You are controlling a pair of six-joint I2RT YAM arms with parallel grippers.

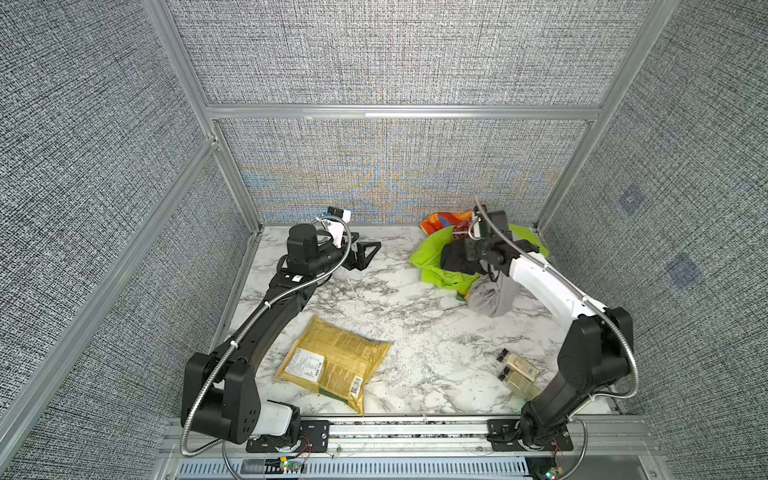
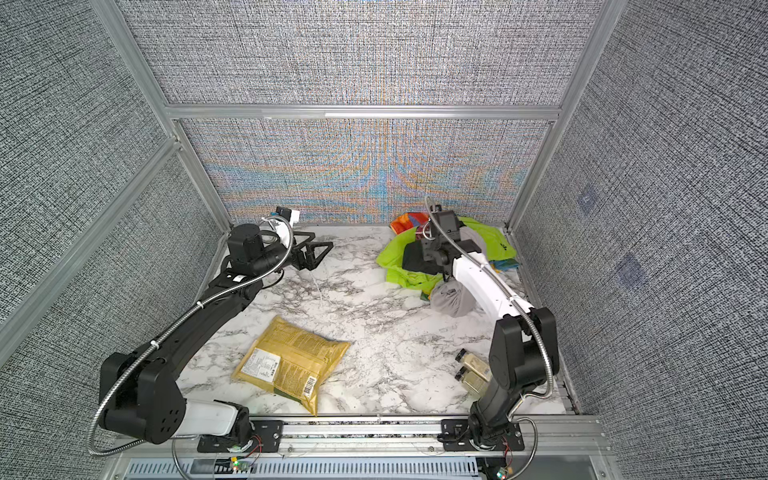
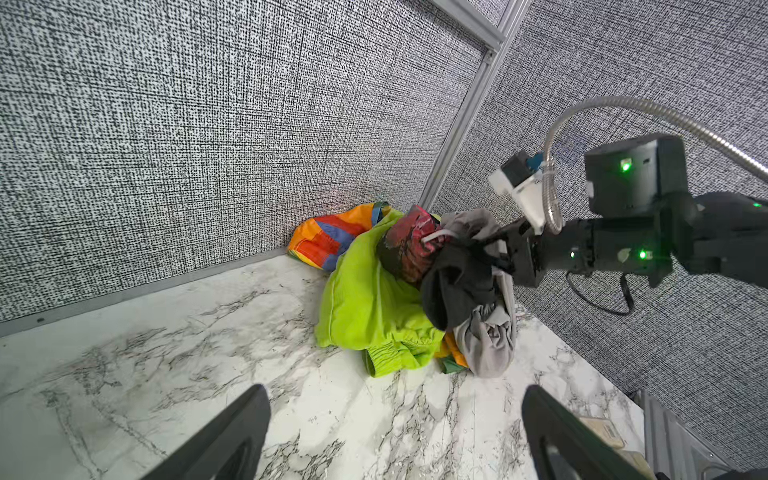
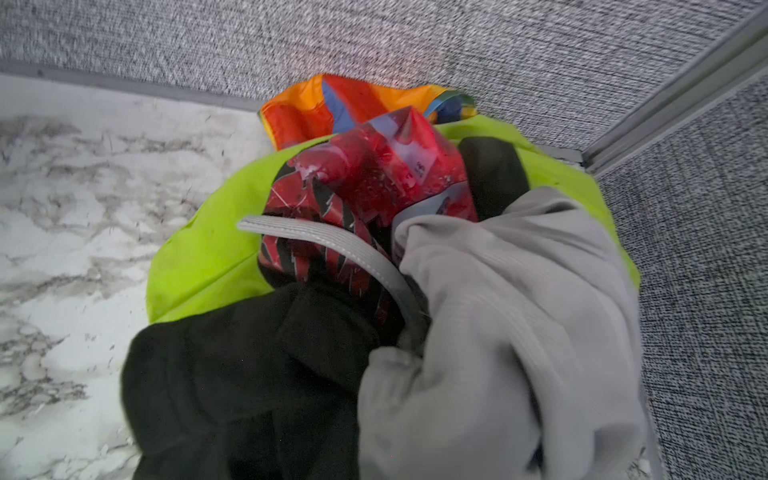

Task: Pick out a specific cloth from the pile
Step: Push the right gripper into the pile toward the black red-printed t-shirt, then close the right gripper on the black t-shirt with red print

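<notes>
1. Yellow packet (image 1: 332, 365) lies nearest us on table (image 1: 415, 328) in both top views; pile (image 1: 432, 262) in far right corner.
2. L wrist view: left fingers (image 3: 245, 424) apart, empty; right fingers (image 3: 498, 249) clamped on cloth (image 3: 457, 286) atop pile.
3. R wrist view: we see cloth bunched against grey garment (image 4: 519, 311).

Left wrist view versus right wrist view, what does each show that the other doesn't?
Only the left wrist view shows the right hand buried in black and grey fabric, and the left hand open over the table. Only the right wrist view shows the lime-green garment extending behind the cloth toward the wall corner. Both show those two, the grey garment and the orange garment.
</notes>
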